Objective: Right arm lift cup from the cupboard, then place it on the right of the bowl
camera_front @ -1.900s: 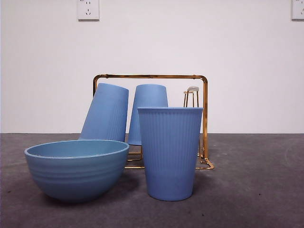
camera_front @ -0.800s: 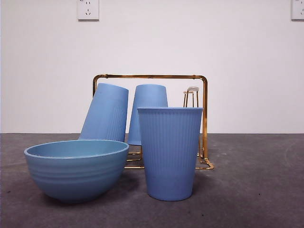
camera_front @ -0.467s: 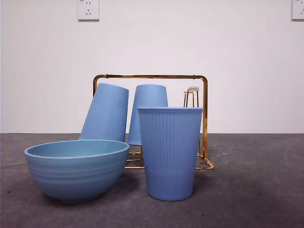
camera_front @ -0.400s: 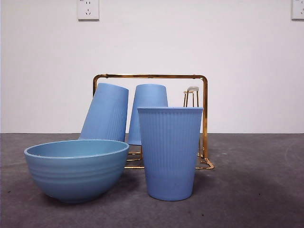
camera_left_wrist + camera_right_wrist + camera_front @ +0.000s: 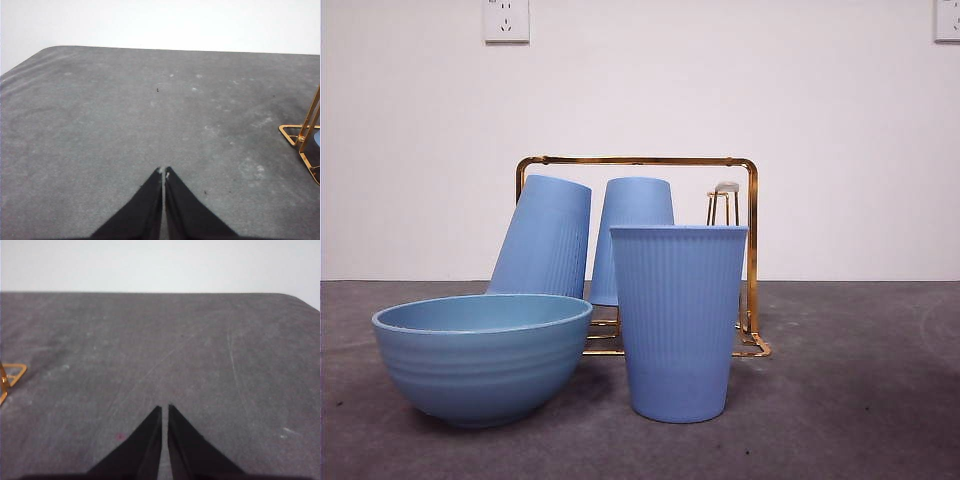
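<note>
Two grippers idle over bare worktop (image 5: 100,125): right gripper (image 5: 164,410) and left gripper (image 5: 164,172), jaws together, holding nothing. Cup (image 5: 678,320) stands upright just right of bowl (image 5: 482,355), in front of cupboard (image 5: 751,250).

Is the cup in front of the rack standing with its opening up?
Yes: in the front view the cup stands upright on the table beside the bowl, wide rim at the top, narrower base down.

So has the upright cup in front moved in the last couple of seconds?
No. The upright cup stands where it did, overlapping the gold rack identically.
</note>
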Available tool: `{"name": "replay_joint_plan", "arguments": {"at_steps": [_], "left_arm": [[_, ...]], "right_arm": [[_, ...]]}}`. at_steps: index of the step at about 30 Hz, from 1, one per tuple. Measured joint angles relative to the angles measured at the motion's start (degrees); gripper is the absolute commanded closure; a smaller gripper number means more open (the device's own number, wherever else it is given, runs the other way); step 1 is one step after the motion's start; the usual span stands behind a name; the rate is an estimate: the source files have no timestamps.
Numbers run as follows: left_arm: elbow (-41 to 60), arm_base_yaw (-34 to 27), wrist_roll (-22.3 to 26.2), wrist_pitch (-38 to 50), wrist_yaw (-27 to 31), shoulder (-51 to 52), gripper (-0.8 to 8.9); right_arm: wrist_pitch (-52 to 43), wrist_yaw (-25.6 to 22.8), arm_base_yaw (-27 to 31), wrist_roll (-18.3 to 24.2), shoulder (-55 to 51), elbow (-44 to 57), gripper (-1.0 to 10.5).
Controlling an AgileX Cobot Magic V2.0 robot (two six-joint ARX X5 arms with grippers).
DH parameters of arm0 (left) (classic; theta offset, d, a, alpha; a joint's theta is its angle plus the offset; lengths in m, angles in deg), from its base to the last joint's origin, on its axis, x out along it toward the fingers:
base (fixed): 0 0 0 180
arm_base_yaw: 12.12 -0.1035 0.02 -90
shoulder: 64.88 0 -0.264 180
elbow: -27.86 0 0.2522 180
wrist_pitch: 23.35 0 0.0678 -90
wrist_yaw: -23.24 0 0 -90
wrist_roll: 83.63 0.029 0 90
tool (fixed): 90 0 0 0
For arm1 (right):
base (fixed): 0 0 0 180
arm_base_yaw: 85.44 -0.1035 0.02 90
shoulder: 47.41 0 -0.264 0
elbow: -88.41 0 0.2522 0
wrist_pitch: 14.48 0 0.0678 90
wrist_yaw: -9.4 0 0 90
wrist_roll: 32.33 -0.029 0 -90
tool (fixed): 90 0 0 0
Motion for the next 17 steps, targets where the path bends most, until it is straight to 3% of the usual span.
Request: {"name": "replay_joint_plan", "arguments": {"at_steps": [5, 17], "left_arm": [[0.0, 0.0, 0.0, 0.0, 0.0, 0.0, 8.08], [0.0, 0.0, 0.0, 0.0, 0.0, 0.0, 8.08]], "right_arm": [[0.9, 3.0, 0.0, 1.6, -0.1, 0.0, 9.3], [0.7, 3.1, 0.0, 3.3, -0.1, 0.0, 9.3]]}}
